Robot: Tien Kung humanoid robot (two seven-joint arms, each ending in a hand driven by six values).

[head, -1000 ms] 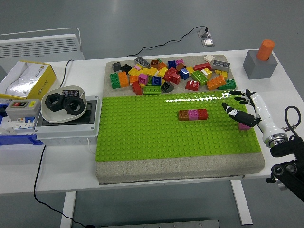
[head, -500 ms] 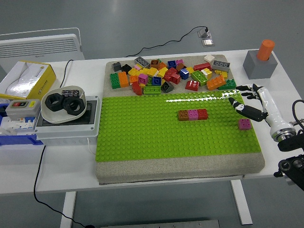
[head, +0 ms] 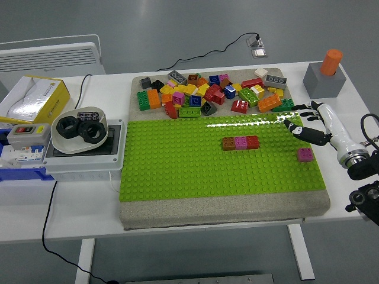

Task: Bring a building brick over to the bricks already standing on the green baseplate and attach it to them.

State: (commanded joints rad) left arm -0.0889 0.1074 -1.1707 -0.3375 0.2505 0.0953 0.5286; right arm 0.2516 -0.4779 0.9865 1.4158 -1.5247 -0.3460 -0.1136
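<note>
A row of three bricks, brown, pink and red [head: 240, 142], stands joined in the middle of the green baseplate [head: 177, 171]. A single pink brick [head: 305, 155] sits on the baseplate near its right edge. My right hand [head: 302, 123] hovers over the baseplate's far right corner, above and behind the pink brick. Its fingers are spread and hold nothing. A pile of loose coloured bricks [head: 213, 92] lies on the mat behind the baseplate. The left arm is out of view.
A white bowl with black nuts [head: 80, 129] sits on a grey box at the left. A yellow and white carton [head: 32, 97] lies at the far left. A grey block with an orange cylinder [head: 324, 76] stands at the back right.
My right hand has hovered open over the pink brick on the baseplate and drawn back up and to the right, away from it.
</note>
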